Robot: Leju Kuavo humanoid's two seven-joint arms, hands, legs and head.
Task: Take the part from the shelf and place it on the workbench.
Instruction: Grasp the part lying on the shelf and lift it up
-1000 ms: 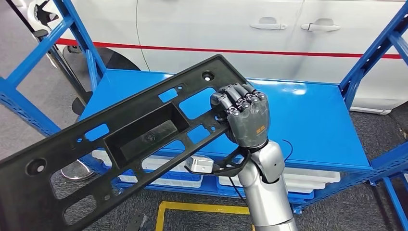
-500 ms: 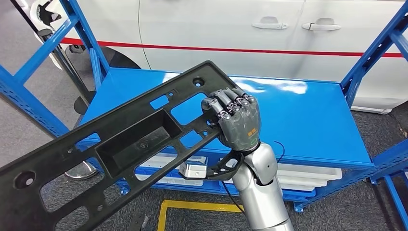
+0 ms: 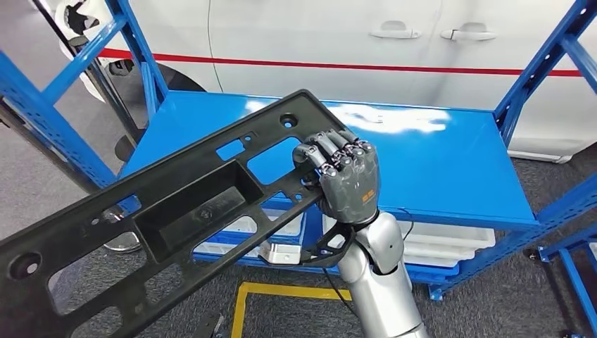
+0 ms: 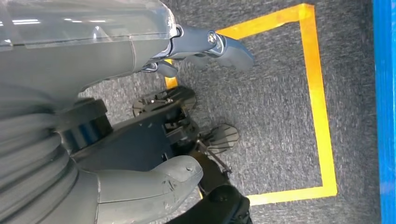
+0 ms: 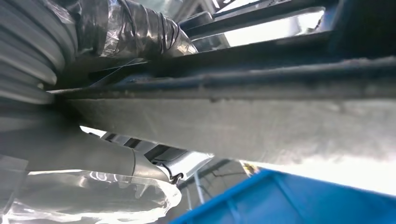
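Note:
A long black plastic part (image 3: 183,204) with several cut-outs and a recessed tray runs slantwise from the lower left up to the middle of the head view. It hangs in the air in front of the blue shelf (image 3: 436,169). My right hand (image 3: 343,177) grips its upper end, fingers curled over the edge. The right wrist view has the part's edge (image 5: 261,126) close up against my right hand (image 5: 70,154). My left hand (image 4: 116,56) hangs over the floor with fingers apart and nothing in it.
A white car (image 3: 317,35) with a red stripe stands behind the shelf. Blue uprights (image 3: 42,113) frame both sides. White bins (image 3: 436,250) sit on the lower shelf level. Yellow tape (image 4: 317,107) marks a square on the grey carpet.
The whole picture has shifted, so the camera has moved. The shelf now sits slightly farther off. My right hand still grips the part, drawn a little left and down in the picture.

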